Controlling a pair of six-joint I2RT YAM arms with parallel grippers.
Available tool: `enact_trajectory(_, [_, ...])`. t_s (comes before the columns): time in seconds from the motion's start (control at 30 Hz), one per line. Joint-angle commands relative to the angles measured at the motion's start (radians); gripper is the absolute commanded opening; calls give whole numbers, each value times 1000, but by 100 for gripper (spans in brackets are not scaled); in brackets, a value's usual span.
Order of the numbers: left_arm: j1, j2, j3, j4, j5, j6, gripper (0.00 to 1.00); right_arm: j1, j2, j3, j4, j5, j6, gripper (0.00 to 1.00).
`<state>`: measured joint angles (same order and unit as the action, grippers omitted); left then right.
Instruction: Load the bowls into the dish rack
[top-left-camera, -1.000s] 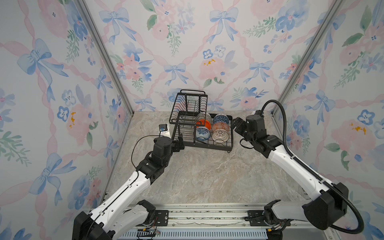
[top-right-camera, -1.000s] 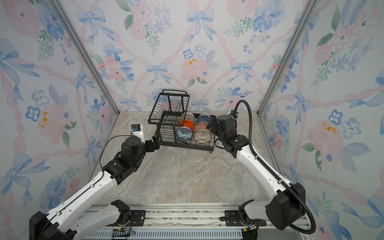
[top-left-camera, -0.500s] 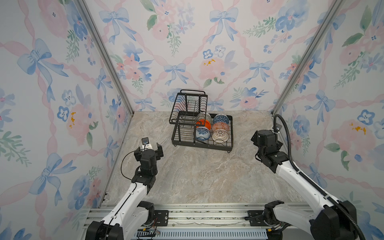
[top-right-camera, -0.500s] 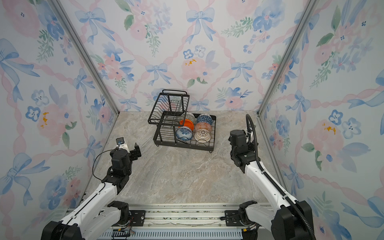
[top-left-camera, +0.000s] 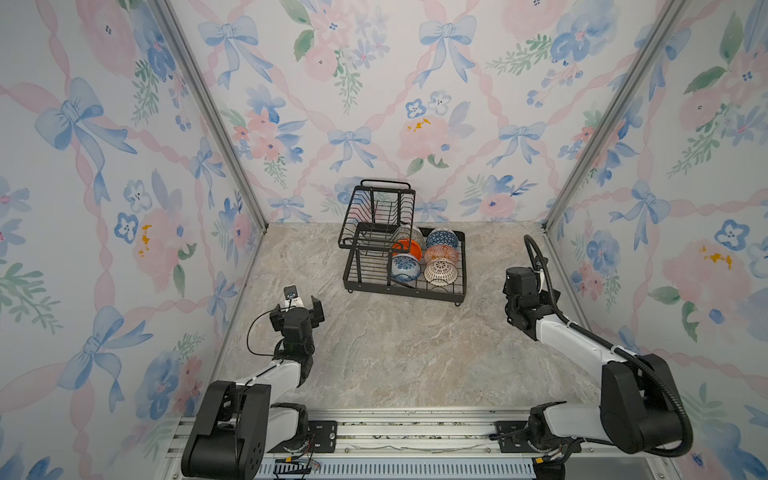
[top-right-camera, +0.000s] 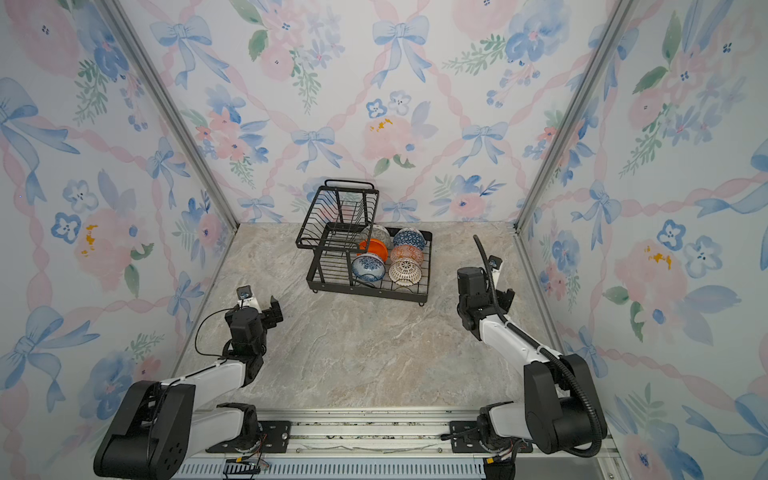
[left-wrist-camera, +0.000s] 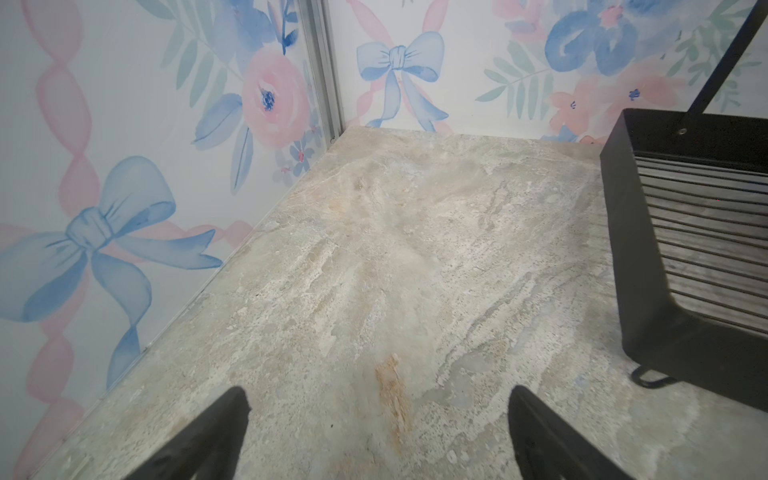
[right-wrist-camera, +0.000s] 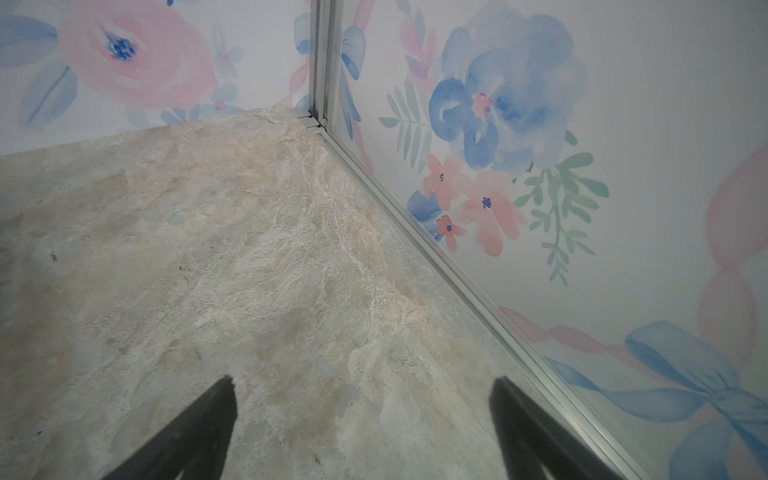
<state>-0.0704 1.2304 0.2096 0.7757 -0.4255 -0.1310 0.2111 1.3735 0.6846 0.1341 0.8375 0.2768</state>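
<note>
Big marbled beige desk (top-left-camera: 374, 353), and the black wire two-tier dish rack (top-left-camera: 407, 291) sits toward the back of it. The left hand (left-wrist-camera: 376, 399) and right hand (right-wrist-camera: 363, 382) both hang spread wide, holding nothing, well apart from the rack, out toward the two sides. All six small round bowls (top-left-camera: 405, 267) are in the rack's lower tray, on its right half.

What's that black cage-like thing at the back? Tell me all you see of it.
The dish rack: black wire, seemingly metal, two tiers. A wide lower tray on small feet; a narrower upper basket with a handle, raised over the tray's left side in both top views. It stands upright on the stone-patterned table near the back wall. Six bowls sit in the tray's right half; the basket looks empty.
</note>
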Motion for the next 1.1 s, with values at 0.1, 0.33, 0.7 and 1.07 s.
enact_trajectory(0.1, [35,81,16,156,120,10,98,-23,58,-80,321,32,-175,97])
enact_trajectory(0.33, [41,144,37,217,190,16,98,-27,79,-164,464,-14,-178,97])
enact_trajectory(0.7, [45,332,-18,516,245,65,98,-24,151,-170,547,-111,-236,97])
enact_trajectory(1.07, [24,335,9,477,189,71,98,-65,106,-243,624,-240,-224,97])
